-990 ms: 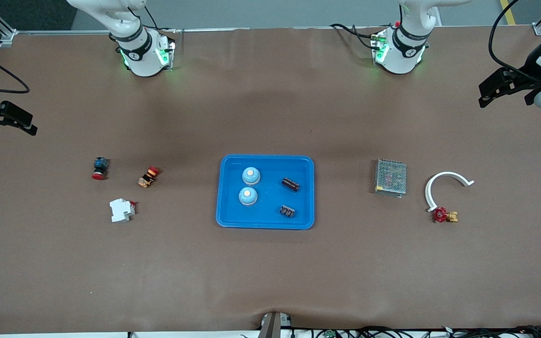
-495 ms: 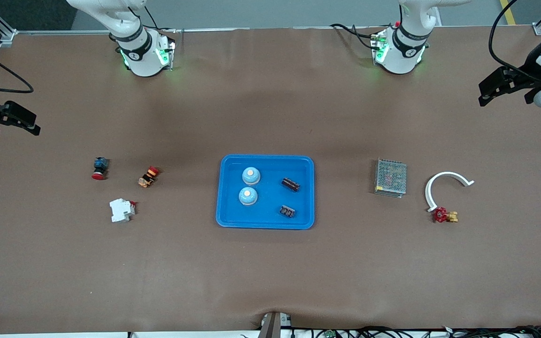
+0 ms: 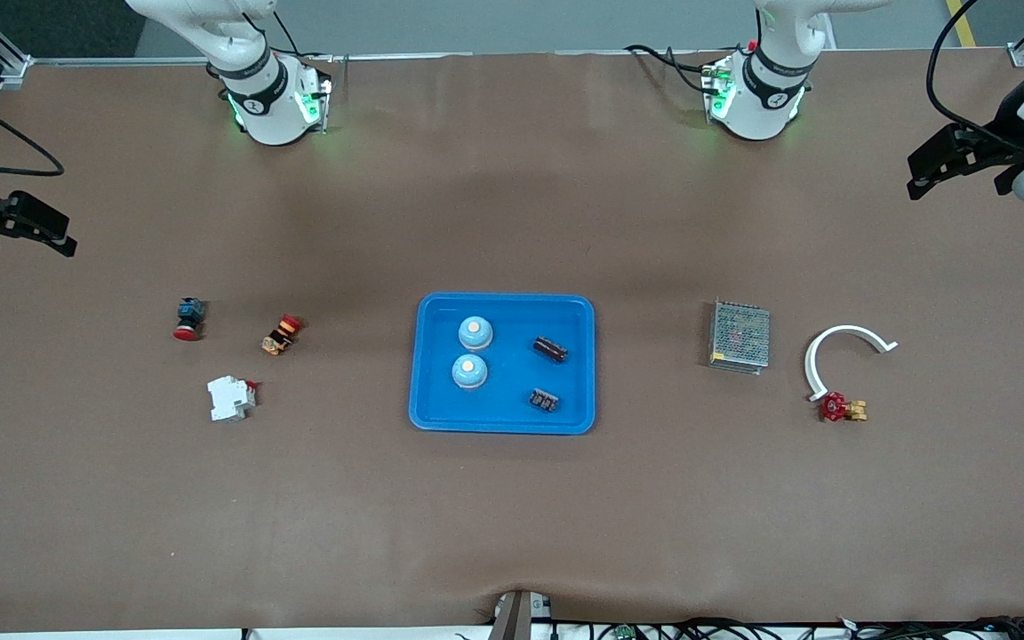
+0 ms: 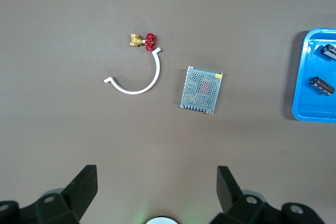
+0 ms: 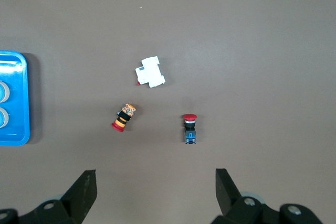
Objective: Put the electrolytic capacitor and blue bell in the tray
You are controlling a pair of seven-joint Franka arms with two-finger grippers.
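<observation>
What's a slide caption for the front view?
Two blue bells and two electrolytic capacitors lie in the blue tray; both arms wait at the table ends.

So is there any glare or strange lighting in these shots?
Front view: even, soft light on the brown table, green glow at both arm bases, the tray casting hardly any shadow. Left wrist view: a green spot at the bottom edge. Right wrist view: mostly flat, some glare on the tray.

I see the shallow bright blue plastic tray (image 3: 502, 363) mid-table holding two pale blue dome bells (image 3: 473, 352) and two dark cylindrical capacitors (image 3: 548, 373), both arms parked at the table's ends.
</observation>
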